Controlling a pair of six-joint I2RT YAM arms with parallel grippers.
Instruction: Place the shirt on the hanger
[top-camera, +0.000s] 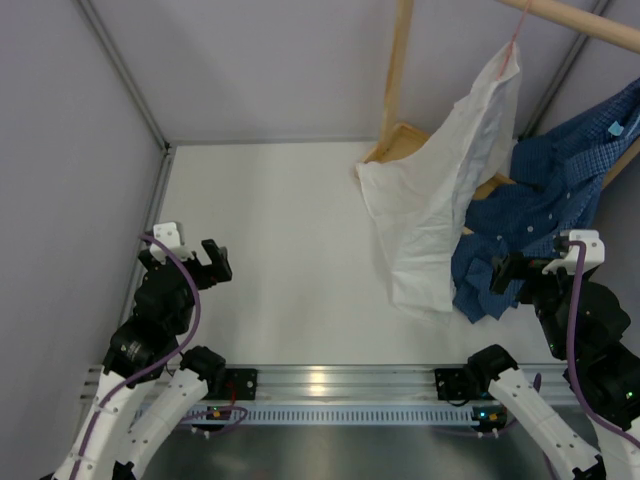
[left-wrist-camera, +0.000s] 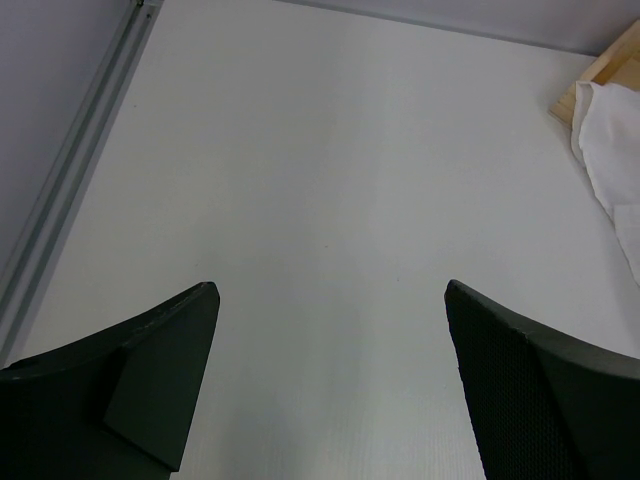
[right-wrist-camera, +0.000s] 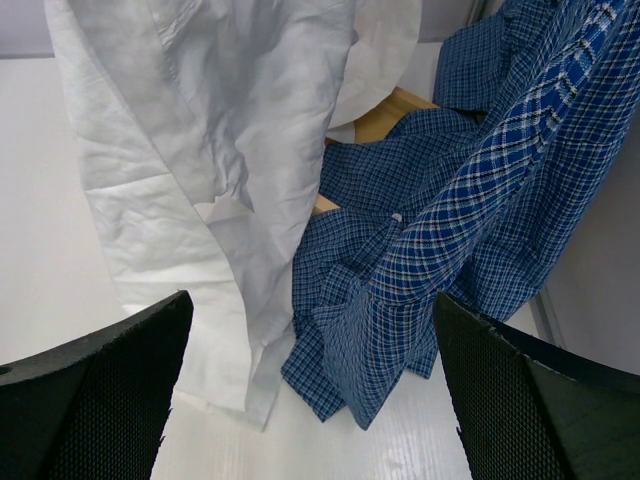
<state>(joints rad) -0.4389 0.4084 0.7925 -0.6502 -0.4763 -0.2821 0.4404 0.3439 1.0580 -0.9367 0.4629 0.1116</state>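
The white shirt hangs from the pink hanger on the wooden rail at the top right, its lower part resting on the table. It also shows in the right wrist view and at the right edge of the left wrist view. Only the hanger's hook and neck show; the rest is hidden in the shirt. My left gripper is open and empty over bare table at the left, jaws wide apart. My right gripper is open and empty, just in front of the hanging clothes.
A blue checked shirt hangs next to the white one on the right, its hem on the table. The light wooden rack frame stands at the back right. Grey walls bound the table on the left and at the back.
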